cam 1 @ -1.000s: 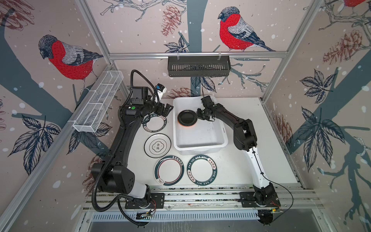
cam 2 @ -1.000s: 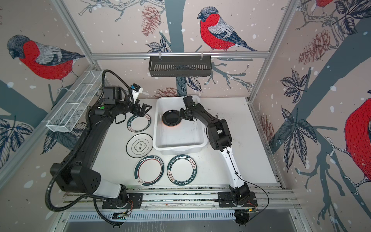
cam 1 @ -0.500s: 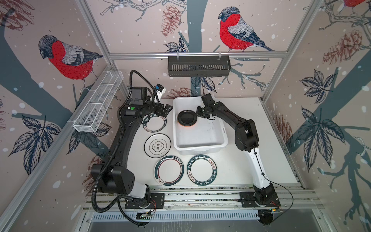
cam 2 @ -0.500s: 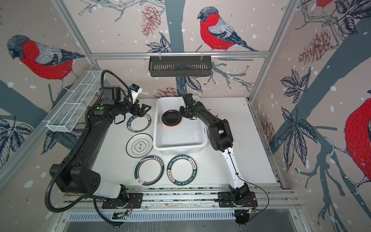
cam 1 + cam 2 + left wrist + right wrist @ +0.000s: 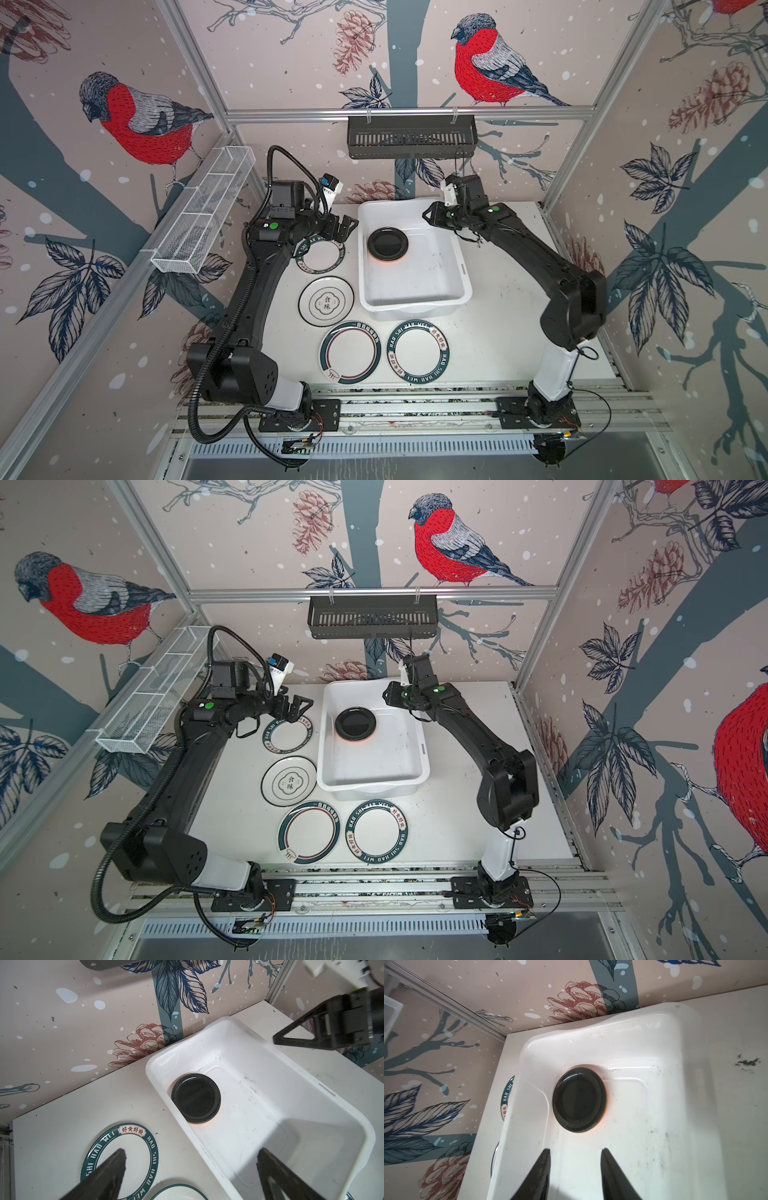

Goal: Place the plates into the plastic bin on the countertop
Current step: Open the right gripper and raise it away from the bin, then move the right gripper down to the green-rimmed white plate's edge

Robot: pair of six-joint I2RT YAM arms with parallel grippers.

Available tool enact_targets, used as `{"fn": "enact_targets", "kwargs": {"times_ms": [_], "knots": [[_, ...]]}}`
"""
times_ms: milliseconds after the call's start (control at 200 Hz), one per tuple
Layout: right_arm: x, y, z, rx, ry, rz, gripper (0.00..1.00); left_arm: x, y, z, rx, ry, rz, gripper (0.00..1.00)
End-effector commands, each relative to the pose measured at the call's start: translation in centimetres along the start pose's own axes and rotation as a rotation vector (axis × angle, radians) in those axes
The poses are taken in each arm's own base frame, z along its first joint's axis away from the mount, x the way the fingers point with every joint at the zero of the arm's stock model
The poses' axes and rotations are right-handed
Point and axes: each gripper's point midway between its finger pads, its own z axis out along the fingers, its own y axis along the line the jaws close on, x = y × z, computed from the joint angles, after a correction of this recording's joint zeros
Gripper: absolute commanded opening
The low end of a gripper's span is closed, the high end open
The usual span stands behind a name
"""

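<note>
Right gripper (image 5: 575, 1150), jaws parted and empty, hangs near your small glossy black round plate (image 5: 579, 1100), nested on an orange plate (image 5: 389, 260) at the far end of the large white plastic bin (image 5: 411, 309), probably sparing floor for larger plates; left gripper (image 5: 191, 1150) gapes above a teal-rimmed white plate (image 5: 137, 1159)
</note>
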Motion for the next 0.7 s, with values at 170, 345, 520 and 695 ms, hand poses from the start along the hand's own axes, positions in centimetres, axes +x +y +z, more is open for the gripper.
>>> {"fn": "enact_targets", "kwargs": {"times_ms": [170,345,520,695], "knots": [[3.4,1.5,-11.2,-0.18,-0.094,-0.035,0.46,-0.7,-0.9,0.1,0.054,-0.045,-0.01,0.98],[8.6,-0.8,-16.5,-0.182,-0.089,0.03,0.48,-1.0,-1.7,0.1,0.099,-0.058,-0.021,0.98],[14.0,-2.0,-18.8,-0.225,-0.045,0.122,0.5,-1.0,-2.2,0.2,0.126,-0.065,-0.033,0.98],[18.5,-3.5,-19.1,-0.206,0.02,0.203,0.5,-0.6,-3.2,0.0,0.165,-0.07,-0.039,0.98]]}}
